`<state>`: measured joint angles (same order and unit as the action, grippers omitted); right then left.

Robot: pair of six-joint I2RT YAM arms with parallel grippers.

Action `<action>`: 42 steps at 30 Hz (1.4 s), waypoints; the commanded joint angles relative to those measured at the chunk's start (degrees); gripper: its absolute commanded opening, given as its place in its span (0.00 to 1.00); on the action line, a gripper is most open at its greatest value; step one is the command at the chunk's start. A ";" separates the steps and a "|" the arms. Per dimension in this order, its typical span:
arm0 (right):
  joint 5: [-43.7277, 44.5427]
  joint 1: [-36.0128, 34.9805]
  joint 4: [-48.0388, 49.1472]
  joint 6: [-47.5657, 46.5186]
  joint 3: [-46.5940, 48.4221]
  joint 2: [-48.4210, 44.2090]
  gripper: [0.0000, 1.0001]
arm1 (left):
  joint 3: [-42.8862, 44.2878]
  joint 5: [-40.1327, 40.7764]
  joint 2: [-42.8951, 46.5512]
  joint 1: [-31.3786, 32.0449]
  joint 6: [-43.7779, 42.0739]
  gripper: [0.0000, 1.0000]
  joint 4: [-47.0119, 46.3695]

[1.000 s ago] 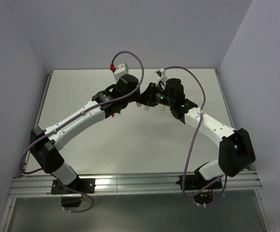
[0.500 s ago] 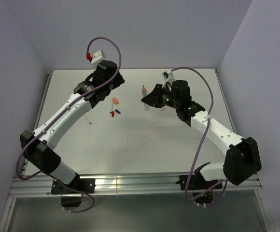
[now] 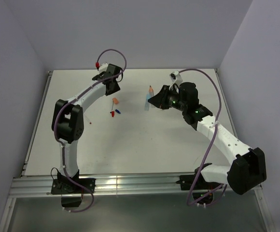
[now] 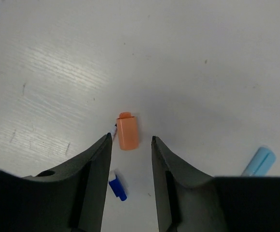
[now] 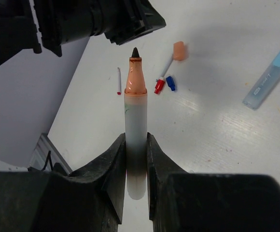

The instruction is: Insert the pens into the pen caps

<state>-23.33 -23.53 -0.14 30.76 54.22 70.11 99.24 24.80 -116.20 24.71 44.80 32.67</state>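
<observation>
Left wrist view puts the orange cap (image 4: 127,131) flat on the tabletop (image 4: 203,48), lined up between the parted, empty jaws of the left gripper (image 4: 130,139), long axis pointing away, while the right gripper (image 5: 135,138) clamps the orange-tipped pen (image 5: 135,96).

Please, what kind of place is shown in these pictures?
Probably a robot test cell in a laboratory, not a home or office. A plain white table is closed in by plain pale walls, and the left arm and right arm are bolted to a metal rail at its near edge.
</observation>
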 commanded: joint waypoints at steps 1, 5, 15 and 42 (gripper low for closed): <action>0.39 1.12 0.58 -1.32 -1.21 -2.25 0.00 | 3.33 -2.20 -1.48 0.25 -0.42 0.43 1.00; -0.92 1.82 0.58 -0.97 -1.48 -2.34 0.00 | 2.62 -2.03 -4.11 0.25 0.82 0.44 -0.06; -1.63 2.52 0.93 -0.79 -2.36 -3.14 0.00 | 3.67 -6.60 -9.65 -2.38 -0.84 0.44 -4.62; -3.30 3.75 1.72 -0.09 -2.80 -2.87 0.00 | -1.15 -13.20 -11.77 -4.76 -1.73 0.11 -8.41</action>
<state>-26.00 -20.34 -0.75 30.59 51.94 68.71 100.99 12.88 -130.45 19.75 41.91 23.53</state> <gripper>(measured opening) 0.242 0.120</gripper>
